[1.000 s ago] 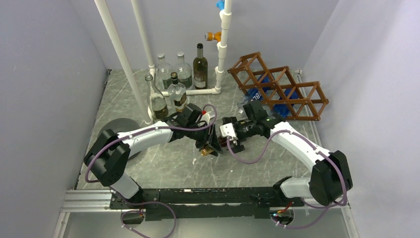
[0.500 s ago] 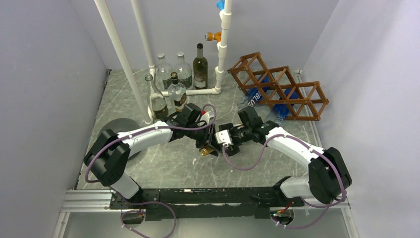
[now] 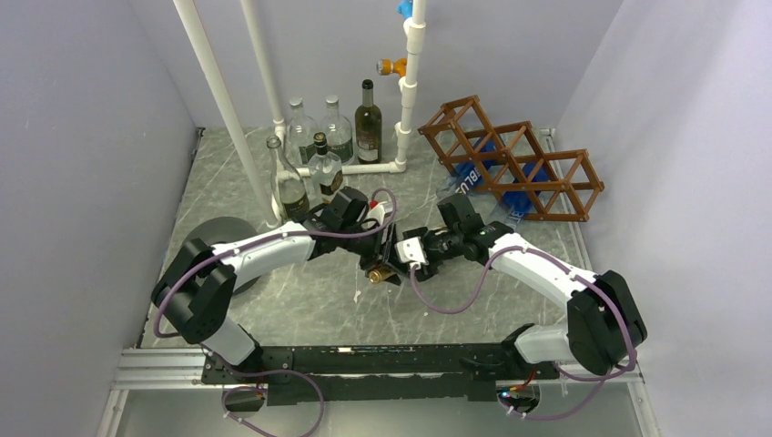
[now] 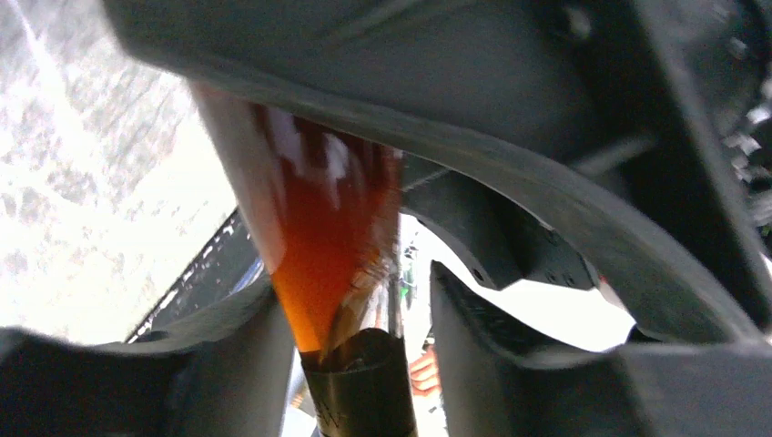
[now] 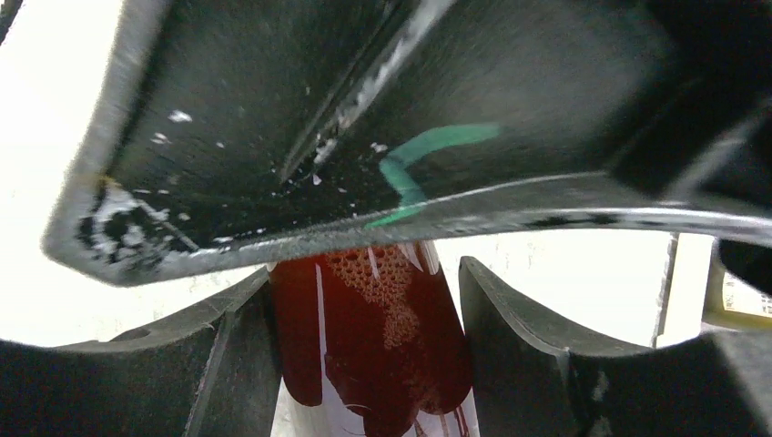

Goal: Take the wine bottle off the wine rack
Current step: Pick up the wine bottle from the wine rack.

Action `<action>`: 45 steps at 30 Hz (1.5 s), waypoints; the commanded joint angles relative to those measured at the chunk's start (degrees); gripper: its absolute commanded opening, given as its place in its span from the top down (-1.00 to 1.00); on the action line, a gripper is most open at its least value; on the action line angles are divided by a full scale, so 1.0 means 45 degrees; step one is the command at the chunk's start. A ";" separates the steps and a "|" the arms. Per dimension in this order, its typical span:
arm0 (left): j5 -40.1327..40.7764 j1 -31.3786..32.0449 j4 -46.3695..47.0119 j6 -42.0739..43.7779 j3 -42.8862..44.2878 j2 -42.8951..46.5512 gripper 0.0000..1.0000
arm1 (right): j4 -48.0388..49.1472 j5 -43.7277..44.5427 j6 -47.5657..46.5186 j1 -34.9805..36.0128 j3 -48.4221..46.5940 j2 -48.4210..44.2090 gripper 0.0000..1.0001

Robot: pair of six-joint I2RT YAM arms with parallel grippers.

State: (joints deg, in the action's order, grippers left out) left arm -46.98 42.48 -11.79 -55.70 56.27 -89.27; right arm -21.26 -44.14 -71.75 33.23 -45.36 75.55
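The wine bottle (image 3: 374,274), amber-red with a gold cap, hangs above the table's middle, between both arms and off the wine rack (image 3: 546,187). My left gripper (image 3: 384,266) is opening around the bottle (image 4: 328,237) where it narrows to the dark foil neck; in the left wrist view the gripper (image 4: 360,364) has the neck against one finger. Coming from the right, my right gripper (image 3: 401,250) has its fingers against both sides of the bottle's body (image 5: 373,337). The brown lattice rack stands at the back right and still holds blue-labelled bottles (image 3: 469,177).
Several upright bottles (image 3: 368,123) stand at the back left beside a white pipe frame (image 3: 405,100). A slanted white pipe (image 3: 223,109) crosses the left side. A dark round object (image 3: 218,232) lies by the left arm. Grey walls close in on both sides.
My right gripper has moved left onto the bottle and closed from wide open to touching its sides. The left gripper has begun to open, with the bottle almost still.
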 commanded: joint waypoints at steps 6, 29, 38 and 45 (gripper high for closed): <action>-0.2080 -0.0325 0.4708 0.0230 -0.0052 0.2370 -0.58 | -0.0422 -0.1348 0.0370 0.0053 -0.0383 -0.0046 0.97; 0.0117 -0.0763 0.4691 0.3290 -0.2107 0.6088 -0.99 | -0.0890 -0.3057 0.1075 -0.0629 -0.0598 -0.0294 1.00; 0.2188 -0.0964 0.7289 0.3867 -0.4179 0.8195 -0.99 | -0.0892 -0.3629 0.1418 -0.1087 -0.0600 -0.0489 1.00; 0.4201 -0.1022 0.8968 0.4706 -0.5924 0.9953 -0.99 | -0.0758 -0.4002 0.1784 -0.1352 -0.0566 -0.0501 1.00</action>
State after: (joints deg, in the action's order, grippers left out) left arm -35.31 38.26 20.56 -38.76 33.01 -48.58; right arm -25.36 -54.87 -66.43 28.10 -46.96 75.00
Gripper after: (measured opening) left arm 0.995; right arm 0.636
